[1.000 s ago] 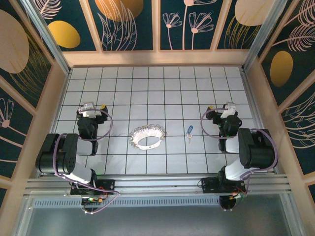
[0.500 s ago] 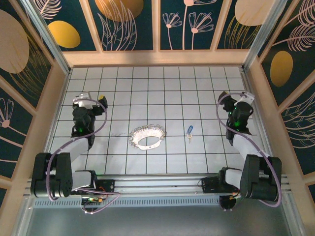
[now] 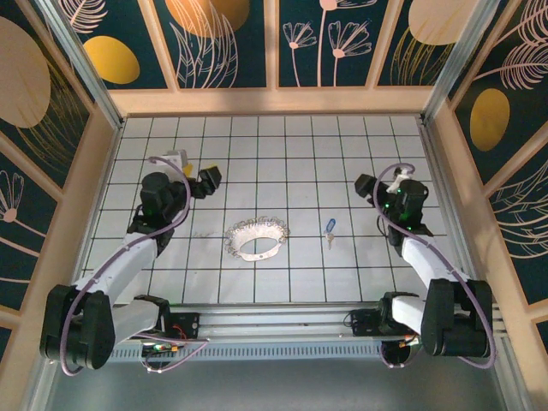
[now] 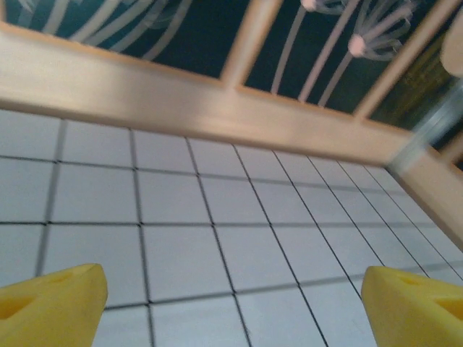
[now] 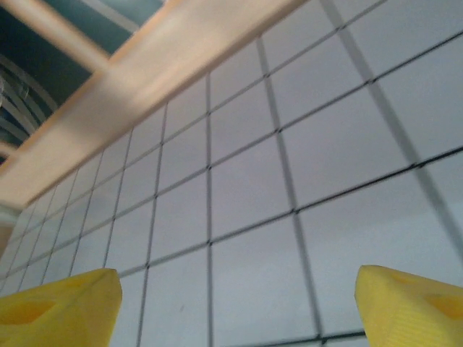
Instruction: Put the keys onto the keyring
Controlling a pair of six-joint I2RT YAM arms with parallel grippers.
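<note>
Both arms are now unfolded and reach further over the counter [image 3: 282, 145]. The left end effector [image 3: 195, 169] sits more to the right. The right end effector [image 3: 381, 181] is back left after swinging outward.

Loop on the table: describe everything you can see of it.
The loop looks like a white band with a ruffled, curly edge, closed into an oval. It lies flat near the middle of the white tiled table, its far side looking thicker, perhaps bunched. Nothing touches it; the small blue-headed key lies apart from it, toward the right arm's side.
</note>
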